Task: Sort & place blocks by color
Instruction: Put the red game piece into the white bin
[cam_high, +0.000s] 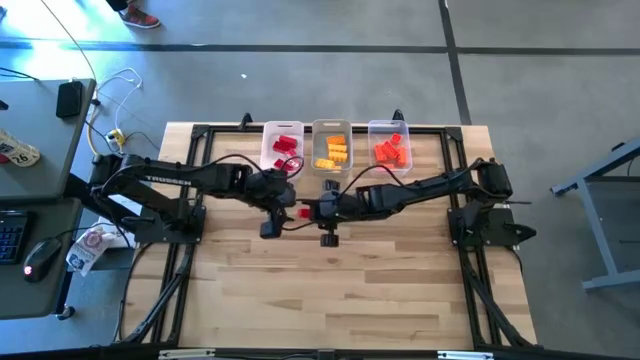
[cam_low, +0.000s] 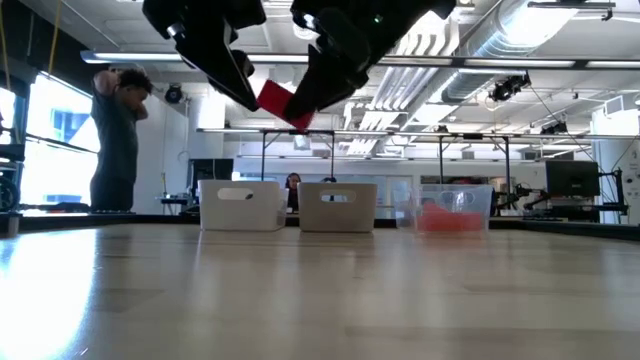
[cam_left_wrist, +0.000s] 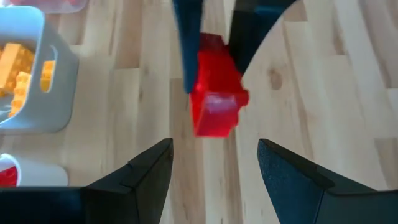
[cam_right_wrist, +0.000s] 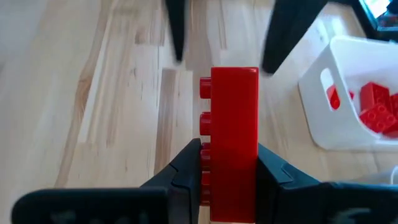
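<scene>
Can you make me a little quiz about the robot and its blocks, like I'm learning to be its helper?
1. True or false: the small red plastic toy brick is lying on the wooden table.
2. Which pincer is clamped on that brick? A) left pincer B) right pincer C) both
3. Fill in: in the high view, the white plastic bin holding red bricks is on the ____ of the row of three.

Key: 1. False, it is held up in the air. 2. B; the left pincer is open, facing the brick. 3. left.
</scene>
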